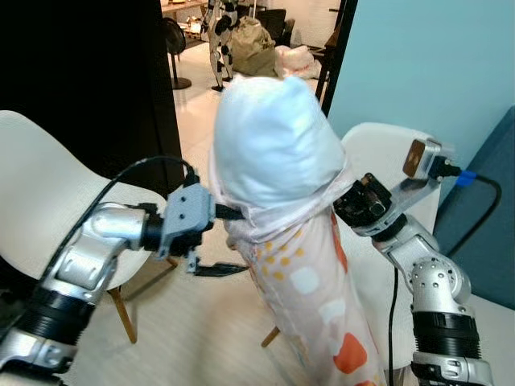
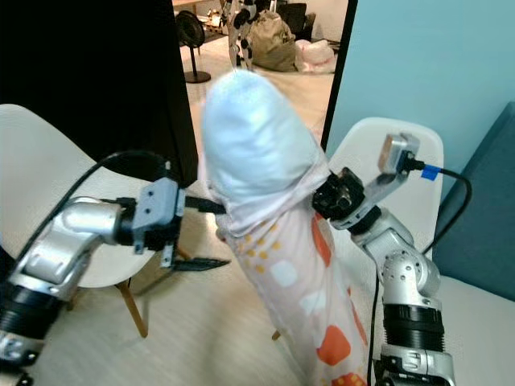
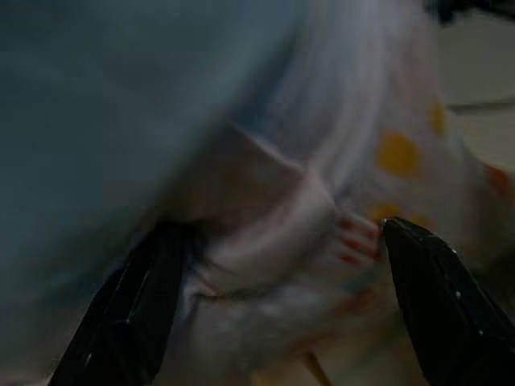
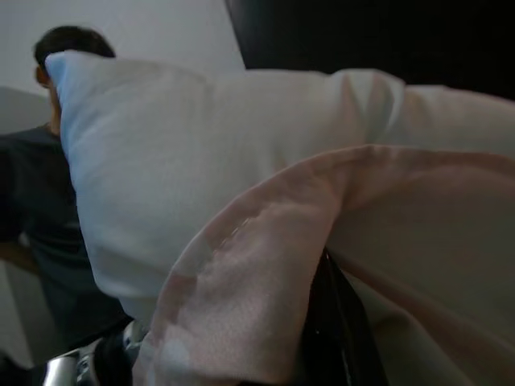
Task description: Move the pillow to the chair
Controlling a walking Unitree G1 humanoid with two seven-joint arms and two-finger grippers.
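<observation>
The left gripper [image 1: 228,241] has its two black fingers spread apart: the upper one presses into the side of the pillow [image 1: 278,153] at the hem of its cover, while the lower one [image 1: 219,268] hangs free in the air below, touching nothing. In the left wrist view both fingertips [image 3: 438,301] stand wide apart with the bunched fabric between them. The right gripper [image 1: 352,207] pushes into the opposite side of the pillow, its fingers buried in the cloth; I cannot tell whether they are spread or closed. In the right wrist view a black finger [image 4: 331,318] lies under a fold of pink fabric.

The pillow is held upright in the air between the two grippers, above the wooden floor [image 1: 193,338] and in front of the white chair [image 1: 386,153] on the right. Its upper part is a bare, rounded, soft white cushion with a smooth, puffy surface. Below the grip line a loose pale-pink pillowcase [image 1: 310,297] hangs down, printed with yellow dots, white squares and orange patches, its open hem wrinkled around the cushion.

The chair has a smooth moulded white shell; a second white chair [image 1: 40,193] with wooden legs stands on the left. Behind are a black panel [image 1: 88,72] and a light blue wall [image 1: 426,56].
</observation>
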